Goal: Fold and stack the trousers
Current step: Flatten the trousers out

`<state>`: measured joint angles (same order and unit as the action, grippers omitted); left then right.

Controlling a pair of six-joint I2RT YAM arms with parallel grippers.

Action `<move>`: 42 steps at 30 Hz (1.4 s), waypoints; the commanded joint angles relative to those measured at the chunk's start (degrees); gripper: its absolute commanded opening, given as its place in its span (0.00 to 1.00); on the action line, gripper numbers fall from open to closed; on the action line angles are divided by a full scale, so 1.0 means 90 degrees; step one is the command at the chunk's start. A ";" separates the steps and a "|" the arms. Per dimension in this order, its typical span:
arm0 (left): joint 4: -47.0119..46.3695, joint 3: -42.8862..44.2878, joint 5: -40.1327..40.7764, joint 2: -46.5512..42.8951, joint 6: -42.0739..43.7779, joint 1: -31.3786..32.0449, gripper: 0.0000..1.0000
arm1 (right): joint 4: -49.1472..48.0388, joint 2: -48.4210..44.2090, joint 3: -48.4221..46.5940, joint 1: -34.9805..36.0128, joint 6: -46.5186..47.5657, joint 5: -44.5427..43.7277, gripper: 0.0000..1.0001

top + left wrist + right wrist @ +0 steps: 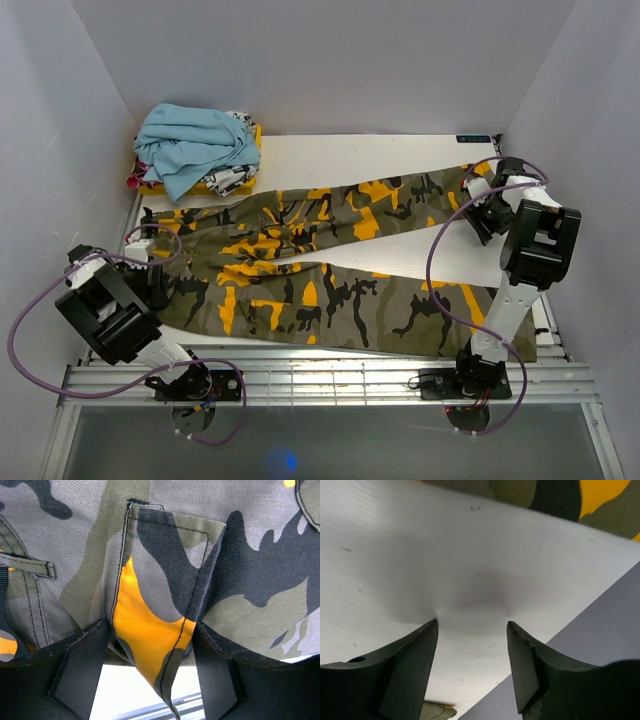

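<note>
The camouflage trousers (320, 260) lie spread across the white table (400, 155), waist at the left and both legs running right. My left gripper (152, 278) is at the waist's near left corner. In the left wrist view it (151, 630) is open, its jaws standing either side of a hanging pocket flap (150, 645) of the trousers (240, 580). My right gripper (487, 215) is by the end of the far leg. In the right wrist view it (472, 622) is open and empty, with its fingertips (431, 630) down on bare table and camouflage cloth (555, 500) just beyond.
A light blue garment (195, 145) lies on black and white printed cloth in a yellow bin at the back left corner. Grey walls close in on three sides, close beside my right gripper (600, 630). Metal rails (320, 375) run along the near edge.
</note>
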<state>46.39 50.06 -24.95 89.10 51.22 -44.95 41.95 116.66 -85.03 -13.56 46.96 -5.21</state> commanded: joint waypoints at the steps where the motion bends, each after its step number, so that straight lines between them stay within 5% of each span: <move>1: 0.0411 -0.0377 0.0459 0.0003 0.0070 -0.0162 0.77 | 0.0083 -0.0293 -0.0259 0.0081 0.0007 0.0511 0.64; 6: 0.0724 0.0003 -0.0010 0.0051 -0.0008 -0.0162 0.77 | 0.1660 -0.1418 0.0239 -0.0328 0.1195 0.1417 0.71; 11: 0.0900 0.0414 -0.0342 0.0237 0.0051 -0.0162 0.79 | 0.2487 -0.1771 0.0882 -0.1021 0.2817 0.1254 0.86; 21: 0.1095 0.0483 -0.0812 -0.0115 0.0383 -0.0172 0.81 | -0.0236 -0.2581 0.3557 -0.1169 0.3365 0.0296 0.93; 24: 0.1134 0.0453 -0.0812 -0.0193 0.0461 -0.0162 0.81 | -0.0783 -0.2620 0.4094 -0.1169 0.3599 0.0209 0.83; 27: 0.1144 0.0502 -0.0880 -0.0281 0.0471 -0.0162 0.81 | -0.1428 -0.2640 0.4535 -0.1169 0.3795 0.0043 0.41; 28: 0.1173 0.0531 -0.0919 -0.0291 0.0451 -0.0162 0.80 | -0.1574 -0.2592 0.4623 -0.1169 0.3883 0.0042 0.10; 39: 0.1154 0.0756 -0.0501 0.0129 0.0509 -0.0162 0.58 | -0.1176 -0.0785 0.1558 -0.0740 0.3132 0.0052 0.08; 42: 0.1076 0.0474 -0.0014 0.0207 0.0753 -0.0162 0.61 | -0.1058 -0.0745 0.1626 -0.0505 0.3035 0.0071 0.26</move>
<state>56.77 55.59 -28.99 90.91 55.13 -46.02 32.75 108.84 -70.83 -19.99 72.62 -6.87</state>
